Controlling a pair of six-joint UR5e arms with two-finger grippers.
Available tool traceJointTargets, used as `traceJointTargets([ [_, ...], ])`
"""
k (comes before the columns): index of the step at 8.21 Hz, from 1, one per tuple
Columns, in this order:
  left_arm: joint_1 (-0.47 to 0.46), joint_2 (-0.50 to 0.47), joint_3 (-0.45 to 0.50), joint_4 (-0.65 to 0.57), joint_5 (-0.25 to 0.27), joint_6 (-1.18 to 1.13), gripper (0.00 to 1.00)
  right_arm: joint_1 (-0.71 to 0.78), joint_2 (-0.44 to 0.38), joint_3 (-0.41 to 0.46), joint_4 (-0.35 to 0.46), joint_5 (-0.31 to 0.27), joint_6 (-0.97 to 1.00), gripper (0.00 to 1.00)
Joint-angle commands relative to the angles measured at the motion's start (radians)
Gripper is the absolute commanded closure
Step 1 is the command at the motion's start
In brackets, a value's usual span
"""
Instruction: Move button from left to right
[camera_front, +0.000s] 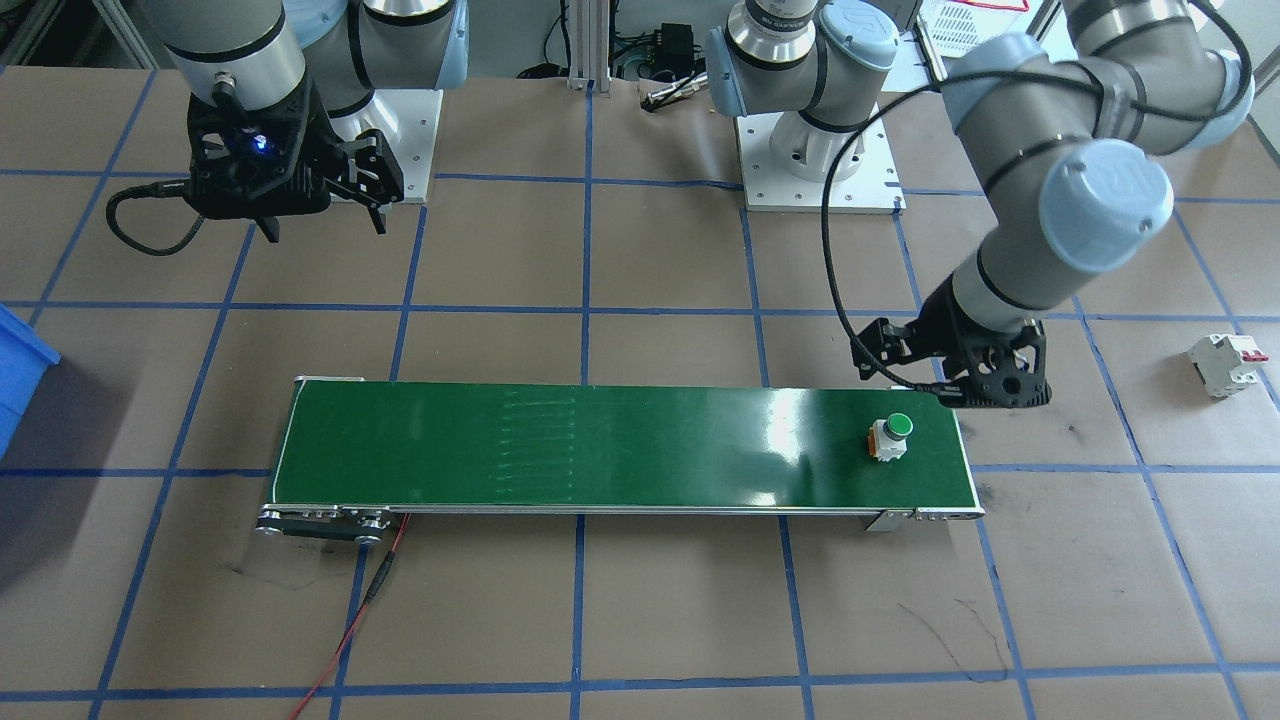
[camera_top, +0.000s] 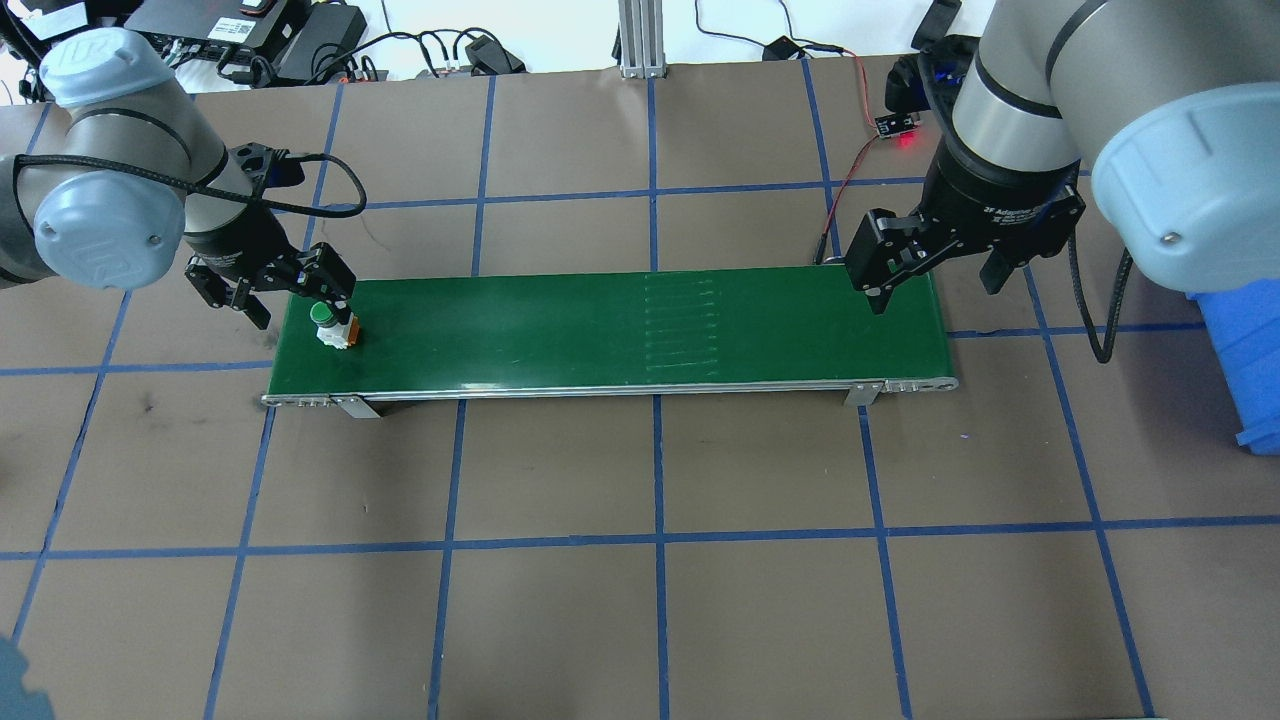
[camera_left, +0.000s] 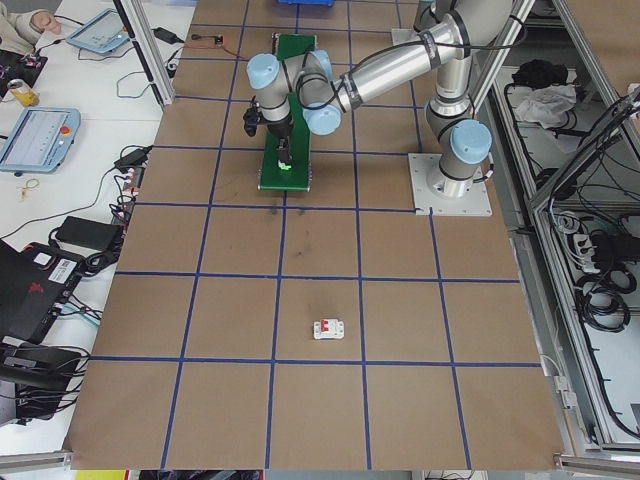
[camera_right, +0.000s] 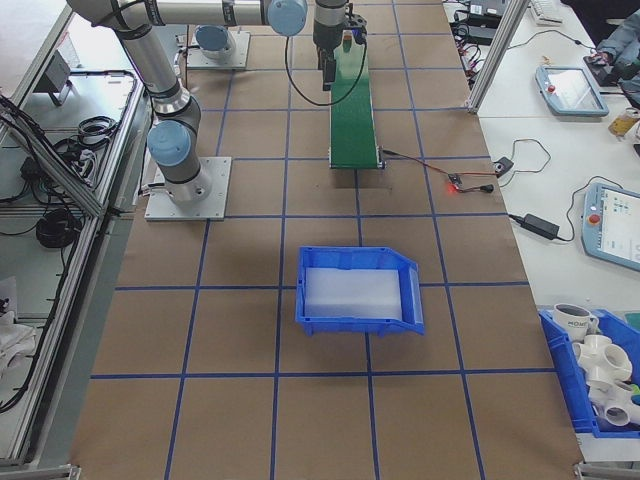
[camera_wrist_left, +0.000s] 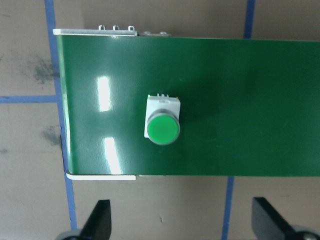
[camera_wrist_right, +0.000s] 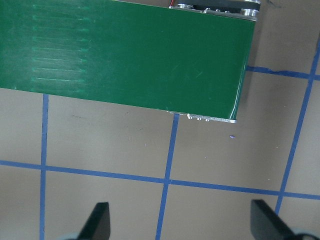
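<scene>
Green-capped push-button (camera_wrist_left: 162, 124) with the white blocky body and orange-red base part sits on the dark green conveyor belt (camera_top: 600, 330), close to the belt's end on the robot's left side. You can see it stands free: nothing grips it.

Orientation: it stands upright, cap end raised and facing roughly up toward the left wrist camera. The long axis runs from cap to orange-red base, roughly straight down to the belt.

Left gripper (camera_top: 282, 292) hovers just beside the button, above the belt's end, fingers spread wide with nothing between them. Reads as a drop-off on the belt, so the belt carries it across; that's a judgement.

Right gripper (camera_top: 935, 262) waits over the opposite belt end, fingers apart and empty, likely staged for the pickup.

Blue plastic bin (camera_top: 1245, 350) sits just beyond it. White circuit breaker with red lever (camera_front: 1228, 363) lies well apart on the brown table (camera_top: 640, 560); ignore it.
</scene>
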Motion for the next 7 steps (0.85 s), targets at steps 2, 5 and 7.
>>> traceJointTargets([
  [2,-0.077,0.148,0.011,-0.045,-0.003,-0.059,0.00,0.000,0.018,0.000,-0.012,0.008,0.003,0.00],
  [5,-0.086,0.138,0.013,-0.048,0.006,-0.057,0.00,0.000,0.021,0.000,-0.024,0.009,0.000,0.00],
  [7,-0.086,0.137,0.013,-0.048,0.009,-0.059,0.00,-0.002,0.052,-0.014,-0.036,0.046,0.012,0.00],
])
